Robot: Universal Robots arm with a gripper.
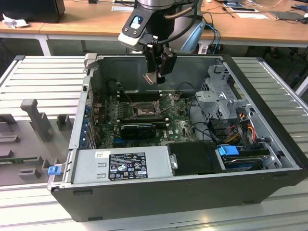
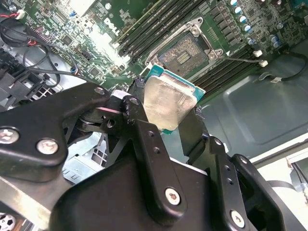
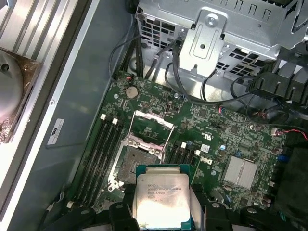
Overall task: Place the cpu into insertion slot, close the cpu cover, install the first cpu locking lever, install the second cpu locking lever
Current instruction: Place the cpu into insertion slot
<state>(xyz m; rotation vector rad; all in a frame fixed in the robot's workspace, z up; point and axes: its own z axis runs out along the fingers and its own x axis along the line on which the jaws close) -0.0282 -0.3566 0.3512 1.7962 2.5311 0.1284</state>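
- One arm, one gripper [image 1: 153, 77], hanging inside the open computer case [image 1: 202, 192], above the insertion slot [image 1: 143, 111].
- Gripper fingers [image 2: 137, 108] are clamped on the cpu [image 2: 169, 98], one on each of two opposite edges. Dull silver face showing, thin green border around it.
- Cpu is held in the air, clear of the insertion slot and not touching it. In the first wrist view it overlaps one edge of the slot; whether it is squarely over the slot I cannot tell.
- Insertion slot has nothing in it: dark centre exposed, silver rim all round.
- Cpu cover [image 3: 153, 120] looks swung up and open, at the side of the insertion slot away from the cpu.
- Long black memory slots [image 3: 102, 147] run along two opposite sides of the insertion slot, on the green board [image 3: 211, 125].
- Case lies on its side on a ribbed metal counter [image 1: 43, 72], with the insertion slot facing up.
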